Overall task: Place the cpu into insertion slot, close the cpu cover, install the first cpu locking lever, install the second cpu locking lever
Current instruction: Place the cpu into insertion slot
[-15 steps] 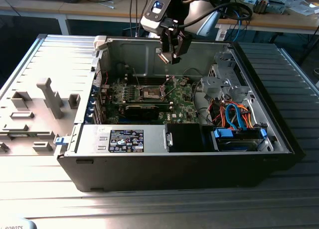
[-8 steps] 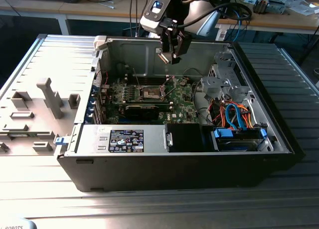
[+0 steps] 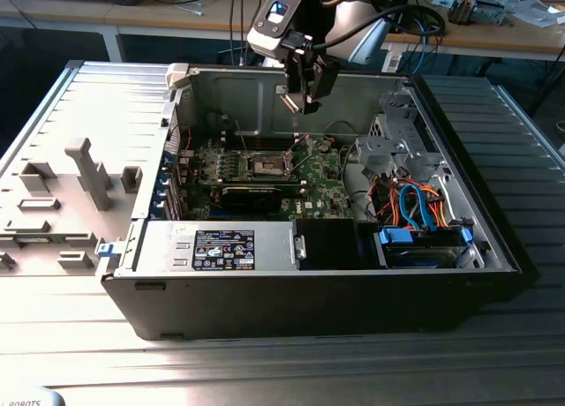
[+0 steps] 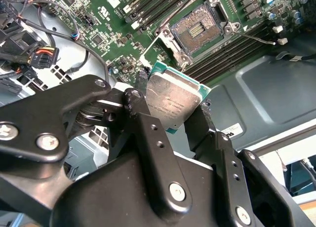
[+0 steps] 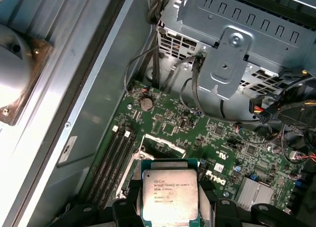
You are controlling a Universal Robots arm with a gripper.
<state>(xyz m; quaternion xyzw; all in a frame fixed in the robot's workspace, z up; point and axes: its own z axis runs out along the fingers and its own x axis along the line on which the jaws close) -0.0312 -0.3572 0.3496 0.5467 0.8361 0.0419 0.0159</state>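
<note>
Hand (image 3: 305, 95): black two-fingered unit on the arm, poised above the far part of an open computer case (image 3: 309, 291) in the exterior view, well clear of the board beneath it. Its fingers (image 4: 148, 126) are clamped on the cpu (image 4: 174, 97), one against each of two opposite edges, as seen in both wrist views. Cpu: small square chip, silver-grey metal top with a green border, held in the air above the green motherboard (image 4: 98, 19) and touching nothing but the fingers; in the first wrist view it (image 5: 169, 195) sits between the finger ends with its printed face to the camera. Insertion slot (image 4: 200, 28): square socket near the middle of the motherboard (image 3: 327, 181), pin field bare and unoccupied; the exterior view places the slot (image 3: 265, 165) below the hand and a little toward that view's left. Cpu cover (image 4: 170, 40): metal frame plate, lifted off the slot and standing tilted at the socket edge nearest the held chip. Lever (image 4: 254, 37): thin metal rod, swung out from the socket across the memory slots (image 4: 237, 56). Long black card (image 3: 252, 194): lying on the near side of the socket. Drive cage (image 3: 402, 141): grey metal, at the exterior view's right, with orange and blue cables (image 3: 415, 203) below it. Worktop (image 3: 265, 362): grey ribbed surface carrying the case.
</note>
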